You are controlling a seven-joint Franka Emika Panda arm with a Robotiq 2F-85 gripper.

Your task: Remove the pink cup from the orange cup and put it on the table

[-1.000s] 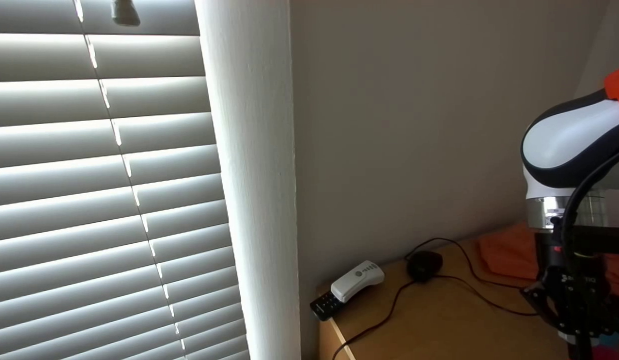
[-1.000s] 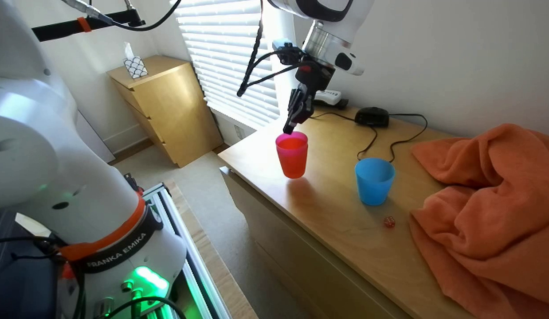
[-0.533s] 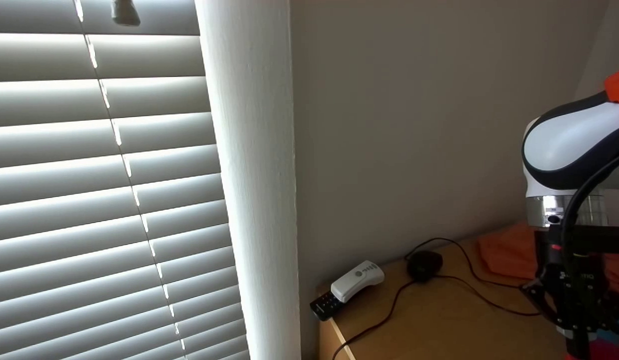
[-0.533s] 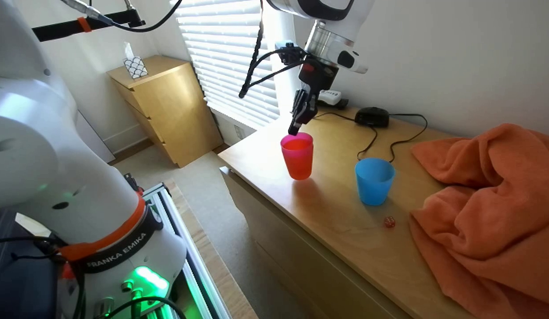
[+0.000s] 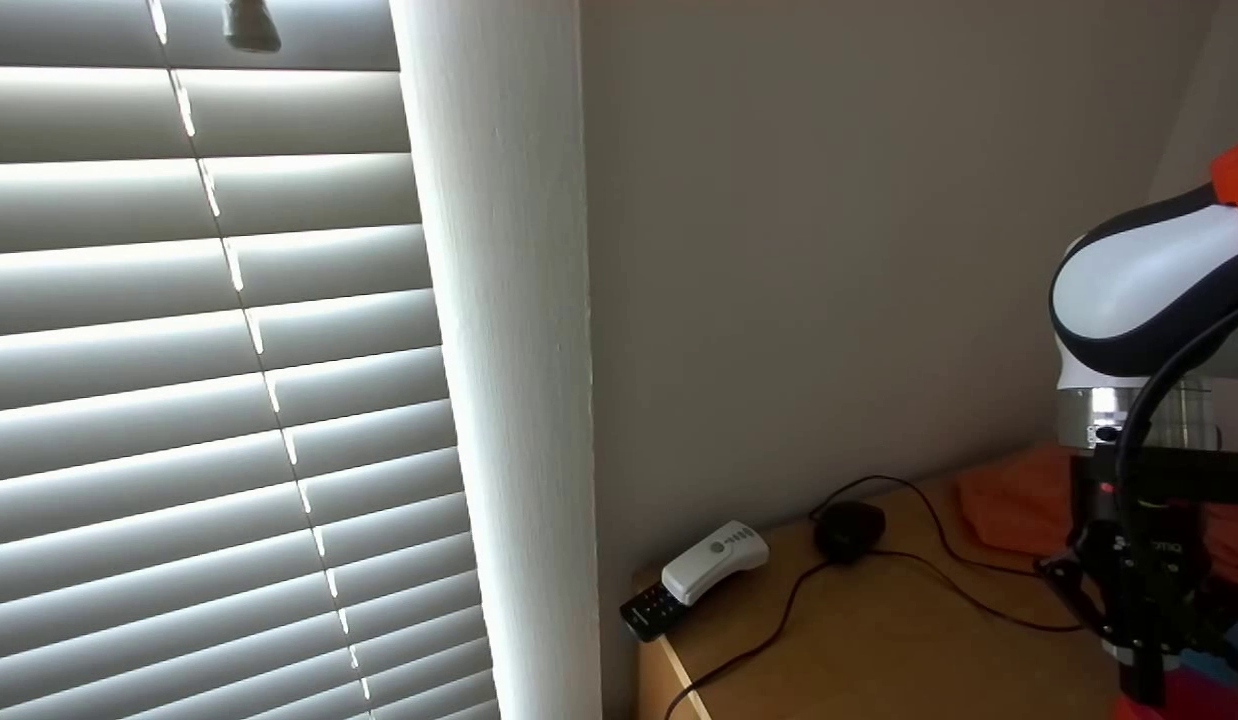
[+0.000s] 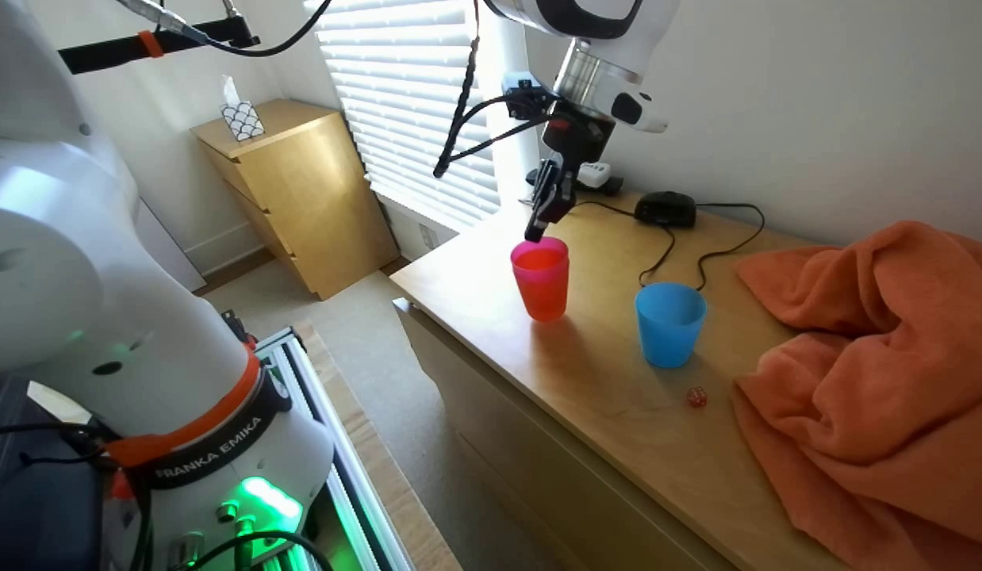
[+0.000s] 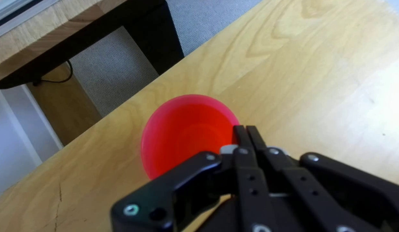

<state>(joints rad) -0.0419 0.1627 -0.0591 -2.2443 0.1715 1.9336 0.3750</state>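
Gripping the pink cup [image 6: 541,274] by its rim, the pincer [image 7: 245,127] has its jaws almost together.

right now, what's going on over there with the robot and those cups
A black two-finger robot gripper is shut on the rim of a tapered, translucent pink cup. That cup is not yet out: it sits nested inside a tapered, translucent orange cup. Whether the pair touches the light wooden tabletop is hard to tell. A tapered blue cup stands apart from them, upright on that tabletop.
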